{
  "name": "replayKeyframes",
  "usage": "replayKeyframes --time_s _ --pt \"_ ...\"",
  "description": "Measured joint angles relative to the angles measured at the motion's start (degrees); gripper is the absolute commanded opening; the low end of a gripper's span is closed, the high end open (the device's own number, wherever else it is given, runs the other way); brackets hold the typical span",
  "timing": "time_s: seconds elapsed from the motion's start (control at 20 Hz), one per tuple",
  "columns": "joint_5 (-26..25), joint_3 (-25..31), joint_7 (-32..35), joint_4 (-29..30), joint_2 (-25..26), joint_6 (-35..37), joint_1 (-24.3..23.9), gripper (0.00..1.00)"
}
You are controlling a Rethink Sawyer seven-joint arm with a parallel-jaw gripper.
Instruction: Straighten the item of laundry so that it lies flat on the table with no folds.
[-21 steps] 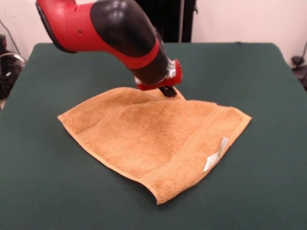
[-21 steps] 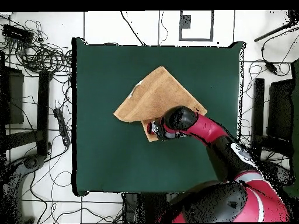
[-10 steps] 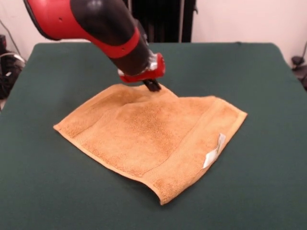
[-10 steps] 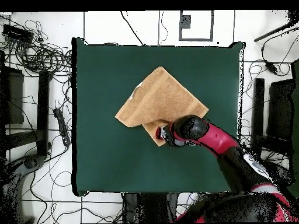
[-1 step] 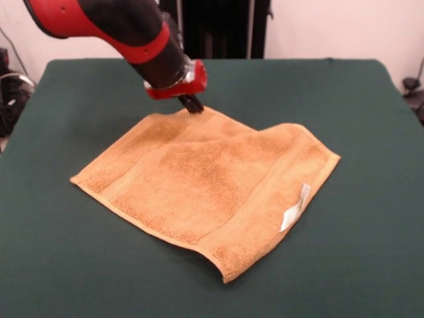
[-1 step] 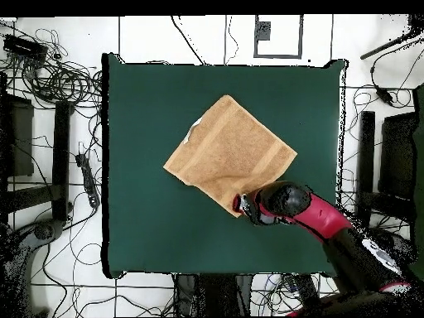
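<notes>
Your towel [image 5: 205,189] lies near the middle of the table [image 5: 371,106], spread as a rough diamond and mostly open. The white label [image 5: 296,207] sits on the border band partway along the edge between the near and right-hand corners. It is not flat yet: the near corner [image 5: 225,268] curls up off the cloth, and a soft ridge runs across the far part, from the corner under the gripper toward the right-hand corner.

The gripper [image 5: 193,105] is at the far corner of the towel, its dark tips closed on the hem. The overhead view puts it [image 6: 243,204] at that same corner, at the towel's edge toward the robot's base. The tips are clamped on the fabric, holding that corner up off the table.

As you hold that corner, draw it outward along the diagonal, away from the towel's centre, and keep it low so the ridge pulls out rather than lifting the whole piece. Go slowly; terry may drag on the green cloth and bunch. The curled near corner will likely need its own pull afterwards.
</notes>
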Motion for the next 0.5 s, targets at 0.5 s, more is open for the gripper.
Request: replayKeyframes --time_s 0.5 --pt "-1.5 0.0 0.0 3.1 -0.2 0.0 -0.5 0.00"
